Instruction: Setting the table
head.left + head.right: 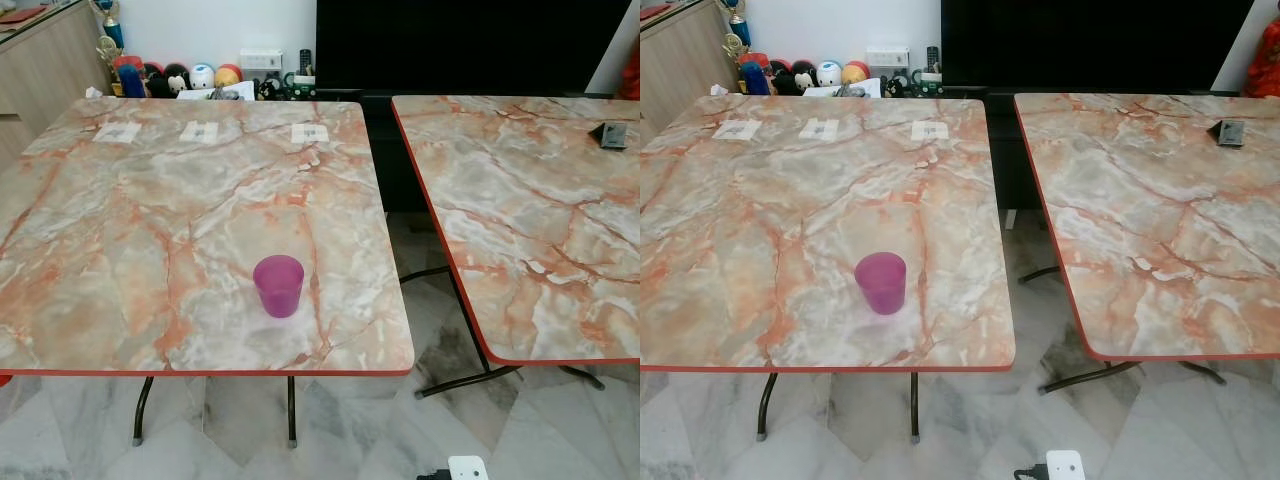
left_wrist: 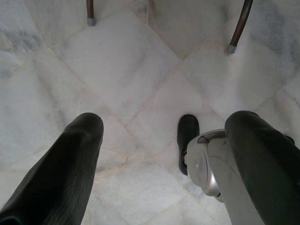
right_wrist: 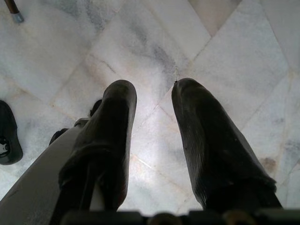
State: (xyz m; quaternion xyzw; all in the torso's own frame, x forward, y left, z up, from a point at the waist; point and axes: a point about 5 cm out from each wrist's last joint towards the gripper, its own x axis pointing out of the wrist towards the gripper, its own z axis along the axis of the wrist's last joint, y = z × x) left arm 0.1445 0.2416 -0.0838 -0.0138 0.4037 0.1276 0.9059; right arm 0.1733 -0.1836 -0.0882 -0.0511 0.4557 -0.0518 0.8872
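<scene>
Translucent purple plastic cup upright near front edge of left marble-patterned table, well apart from both grippers. Left gripper spread wide, right gripper parted, empty, over white marble floor.

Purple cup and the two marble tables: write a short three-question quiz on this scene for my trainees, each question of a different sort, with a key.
1. True or false: the purple cup stands upright on the left table.
2. Multiple choice: what lies along the far edge of the left table? A) three forks B) three small white cards C) a plate
3. Fill in: the small dark object lies on the ____ table.

Key: 1 true; 2 B; 3 right.

Both arms hang idle over the floor: the left hand and the right hand are open and hold nothing.
</scene>
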